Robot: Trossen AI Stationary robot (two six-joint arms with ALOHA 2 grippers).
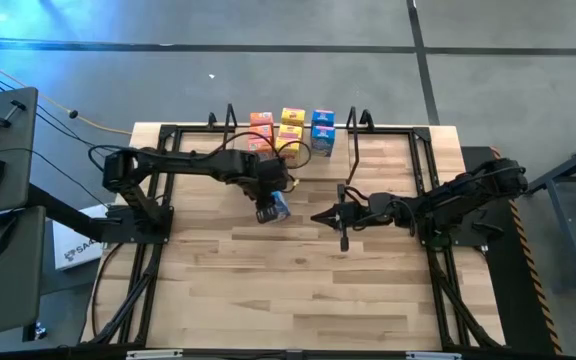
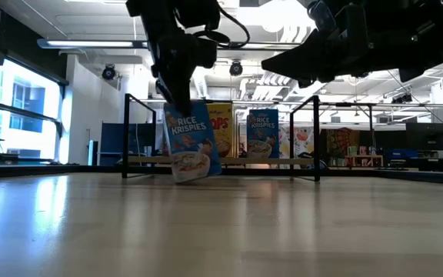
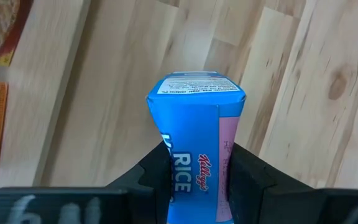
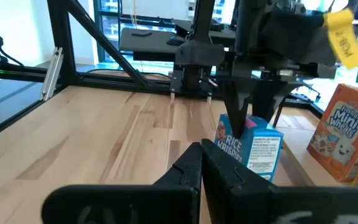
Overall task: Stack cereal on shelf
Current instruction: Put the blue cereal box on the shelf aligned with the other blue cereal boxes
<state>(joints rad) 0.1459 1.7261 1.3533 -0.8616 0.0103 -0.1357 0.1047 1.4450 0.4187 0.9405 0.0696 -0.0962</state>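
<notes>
My left gripper [image 1: 268, 207] is shut on a blue Rice Krispies cereal box [image 2: 192, 142] over the middle of the table, in front of the shelf [image 2: 144, 159]. The box tilts; whether its lower end [image 2: 184, 178] touches the table I cannot tell. On the shelf stand orange [image 1: 261, 122], yellow [image 1: 292, 118] and blue [image 1: 323, 121] cereal boxes, with more in front of them. My right gripper [image 1: 320, 215] is shut and level just to the box's right, holding nothing. My left gripper pinches the blue box's upper part [image 3: 194, 163] between its two fingers [image 3: 246, 177], one on each side. The fingers come from above, pointing steeply down. The box narrows where they sit. It hangs tilted below them, its lower end [image 3: 194, 90] toward the table.
The shelf's black wire uprights [image 1: 360, 120] rise at both ends of the row of boxes. An orange Mini-Wheats box [image 4: 344, 134] shows behind the held box. Black frame rails [image 1: 158, 200] run along both table sides. Bare wood [image 1: 288, 290] spreads toward the near edge.
</notes>
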